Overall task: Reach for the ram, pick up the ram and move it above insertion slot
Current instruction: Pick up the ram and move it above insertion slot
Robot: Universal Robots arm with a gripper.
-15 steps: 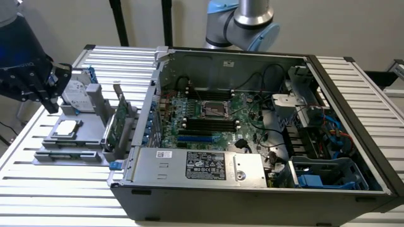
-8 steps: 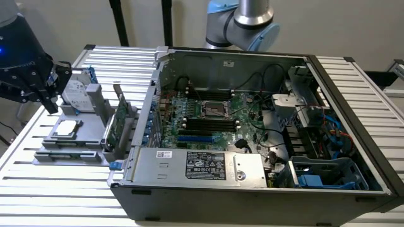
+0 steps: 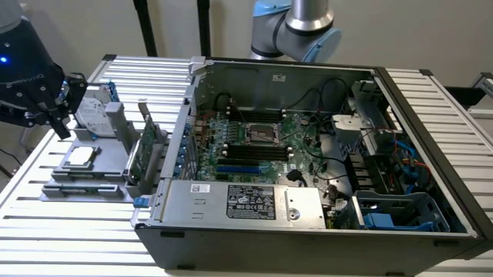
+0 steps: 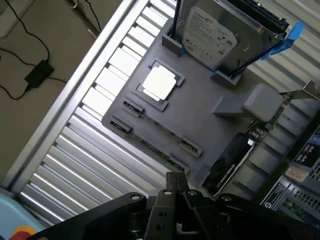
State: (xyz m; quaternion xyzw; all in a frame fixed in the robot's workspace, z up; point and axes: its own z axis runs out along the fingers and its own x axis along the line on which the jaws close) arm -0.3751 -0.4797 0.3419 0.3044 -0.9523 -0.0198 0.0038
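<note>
The ram (image 4: 159, 131) is a thin green stick standing on edge between clips in a grey holder tray (image 4: 200, 110), with a second stick (image 4: 150, 148) alongside it. In the exterior view these sticks (image 3: 83, 174) lie along the tray's near edge, on the left beside the computer case. My black gripper (image 3: 69, 115) hangs above the tray's far left end beside the hard drive, fingers closed and holding nothing. In the wrist view the gripper (image 4: 176, 181) hovers well above the sticks. The motherboard's black memory slots (image 3: 250, 151) lie inside the open case.
The tray also carries a square processor chip (image 4: 159, 82), an upright hard drive (image 4: 215, 35) and a wider green expansion card (image 3: 142, 156). The open computer case (image 3: 431, 144) fills the exterior view's middle and right, with a power supply (image 3: 246, 202) at its front. A slatted metal table (image 3: 69, 231) lies underneath.
</note>
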